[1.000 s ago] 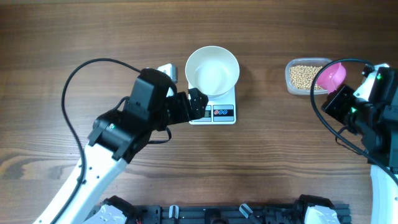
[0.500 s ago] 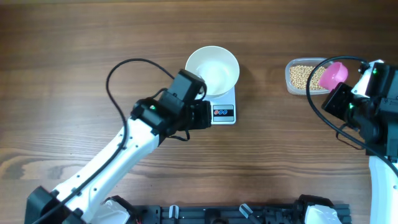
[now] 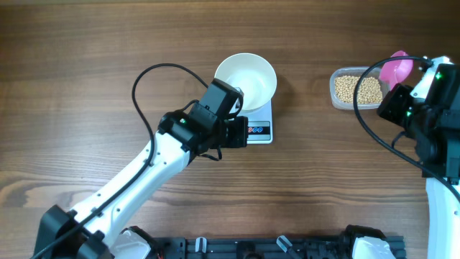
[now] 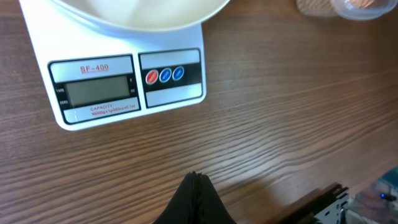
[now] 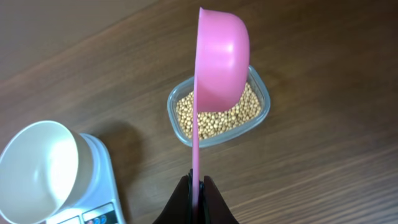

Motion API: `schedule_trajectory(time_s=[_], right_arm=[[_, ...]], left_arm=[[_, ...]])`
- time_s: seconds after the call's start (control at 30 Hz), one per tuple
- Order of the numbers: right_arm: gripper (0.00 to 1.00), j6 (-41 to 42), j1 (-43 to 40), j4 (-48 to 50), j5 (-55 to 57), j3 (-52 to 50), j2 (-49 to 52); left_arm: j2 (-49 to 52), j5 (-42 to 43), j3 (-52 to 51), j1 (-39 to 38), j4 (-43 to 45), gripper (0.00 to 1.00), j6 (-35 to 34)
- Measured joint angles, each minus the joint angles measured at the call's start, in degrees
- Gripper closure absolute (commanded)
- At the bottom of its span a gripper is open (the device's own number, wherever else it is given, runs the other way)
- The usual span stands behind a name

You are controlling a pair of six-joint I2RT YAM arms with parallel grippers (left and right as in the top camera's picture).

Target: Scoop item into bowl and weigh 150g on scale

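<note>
The empty white bowl (image 3: pixel 246 80) stands on the white scale (image 3: pixel 260 132), whose display (image 4: pixel 99 93) looks blank. My left gripper (image 3: pixel 241 134) is shut with nothing in it and hovers just in front of the scale's display; its tips (image 4: pixel 196 177) sit over bare wood. The tan beans (image 3: pixel 357 88) lie in a clear tub at the right. My right gripper (image 3: pixel 394 91) is shut on the handle of a pink scoop (image 3: pixel 397 70). The scoop (image 5: pixel 221 56) hangs turned on its side above the tub's beans (image 5: pixel 217 119); its inside is hidden.
The left arm's black cable (image 3: pixel 154 75) loops over the table to the left of the bowl. The clear tub (image 5: pixel 264 99) sits near the right table edge. A dark rail (image 3: pixel 251 248) runs along the front edge.
The left gripper has gone from open to shut and swung right to the scale's front. The right arm has carried the scoop a little toward the far side of the table and to the right.
</note>
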Motion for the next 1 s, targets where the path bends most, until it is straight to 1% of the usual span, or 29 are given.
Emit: schedule_trajectory(time_s=[0.1, 0.27, 0.43, 0.53, 0.7, 0.83, 1.0], right_arm=[[0.96, -2.49, 0.0, 0.22, 0.02, 0.0, 0.59], [0.96, -3.82, 0.0, -0.2, 0.02, 0.0, 0.83], [0.96, -4.26, 0.0, 0.24, 0.94, 0.0, 0.83], [0.96, -4.28, 0.0, 1.31, 3.67, 0.0, 0.83], [0.96, -4.52, 0.0, 1.97, 8.0, 0.0, 0.83], [0.96, -4.68, 0.0, 2.64, 9.68, 0.0, 0.83], [0.96, -4.68, 0.0, 3.98, 10.29, 0.0, 0.83]], left_arm=[[1.64, 0.17, 0.0, -0.28, 0.26, 0.96, 0.9], [4.31, -0.83, 0.0, -2.08, 2.32, 0.96, 2.47], [6.84, -9.53, 0.0, -4.83, 5.77, 0.96, 3.87], [8.09, -15.56, 0.0, -6.6, 9.46, 0.96, 7.17], [10.75, -20.83, 0.0, -9.55, 13.16, 0.96, 12.46], [13.66, -25.33, 0.0, -10.64, 13.14, 0.96, 14.34], [15.45, -27.63, 0.0, -10.6, 13.14, 0.96, 15.15]])
